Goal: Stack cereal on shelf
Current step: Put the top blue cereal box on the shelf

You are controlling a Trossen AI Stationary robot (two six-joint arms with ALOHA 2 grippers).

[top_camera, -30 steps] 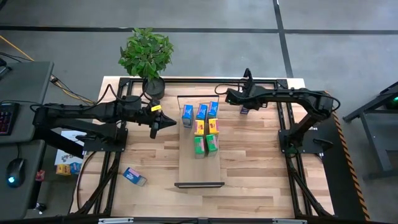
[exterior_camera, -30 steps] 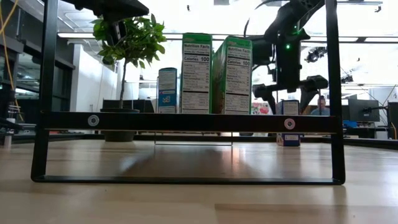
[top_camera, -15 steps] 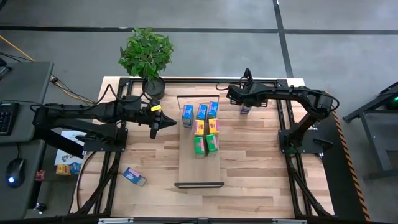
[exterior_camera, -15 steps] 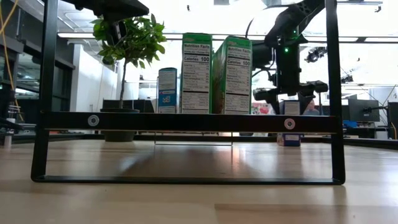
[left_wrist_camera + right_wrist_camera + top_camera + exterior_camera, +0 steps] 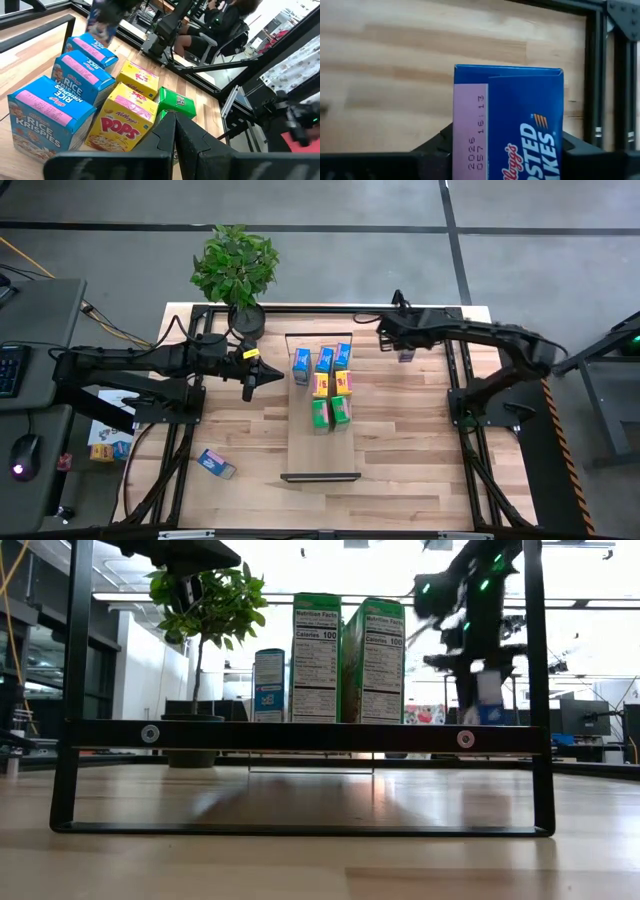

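A: What's the biggest thing there?

B: The plank desk, framed in black rails. The shelf, a narrow light-wood board with black brackets at both ends, runs down the middle of it

A: And at the back?

B: A potted plant stands at the desk's far edge, left of the shelf

A: Where are the arms?

B: The left arm reaches in from the left side; its left end effector hangs beside the shelf's left edge, fingers pressed together on nothing. The right arm stretches across the back right corner; its right end effector is clamped on a blue Frosted Flakes box, lifted off the desk to the right of the shelf. In the low view that box hangs above the level of the shelf's front bracket

A: And the cereal?

B: Seven boxes stand on the far half of the shelf: three blue Rice Krispies boxes, two yellow Pops boxes, two green boxes nearest the middle. One more blue box lies on the desk, front left, well apart from the shelf
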